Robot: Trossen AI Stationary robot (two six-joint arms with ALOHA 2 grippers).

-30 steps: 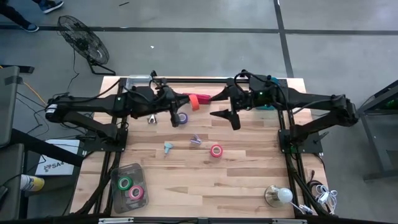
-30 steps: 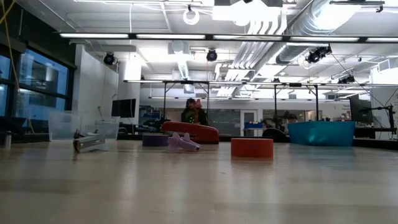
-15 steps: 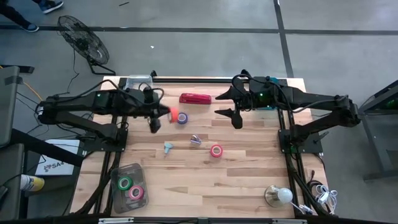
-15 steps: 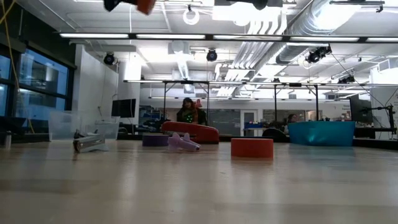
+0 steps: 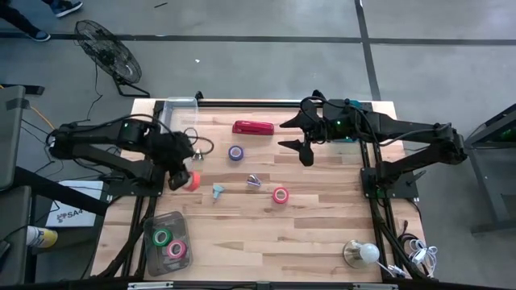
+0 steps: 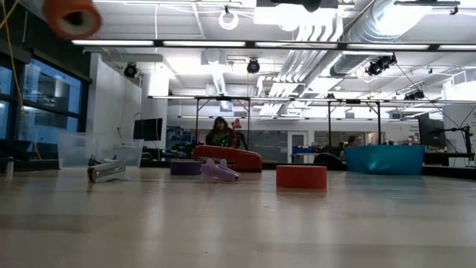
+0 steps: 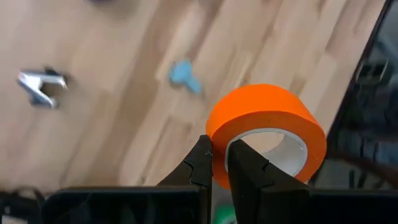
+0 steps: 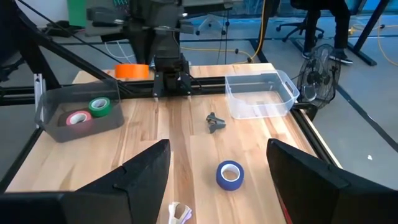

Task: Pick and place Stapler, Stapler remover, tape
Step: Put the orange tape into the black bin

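Note:
My left gripper [image 5: 181, 175] hangs over the table's left side, shut on an orange tape roll [image 7: 267, 127], which also shows high up in the low view [image 6: 72, 16]. The red stapler [image 5: 253, 127] lies flat near the far edge. A purple tape roll [image 5: 235, 153] and a red tape roll [image 5: 280, 194] lie flat mid-table. One pale staple remover lies between them. My right gripper [image 5: 293, 135] hovers open to the right of the stapler, holding nothing. My left gripper pinches the orange roll's wall [image 7: 219, 171] at its rim, one finger [image 7: 245, 171] inside the open centre and the other [image 7: 198, 169] outside. The fingers slant down from above. The roll is lifted clear of the table.
A clear box [image 5: 167, 242] at the near left holds a green and a pink roll. An empty clear box [image 5: 179, 107] stands at the far left corner, and a silver metal remover [image 8: 214, 122] lies near it. A teal bin [image 6: 387, 158] sits under the right arm.
My left gripper has carried the orange roll from beside the stapler toward the table's left and near edges, sinking a little and tipping from near level to pointing steeply down. The stapler, earlier partly covered by the gripper, now lies in plain sight.

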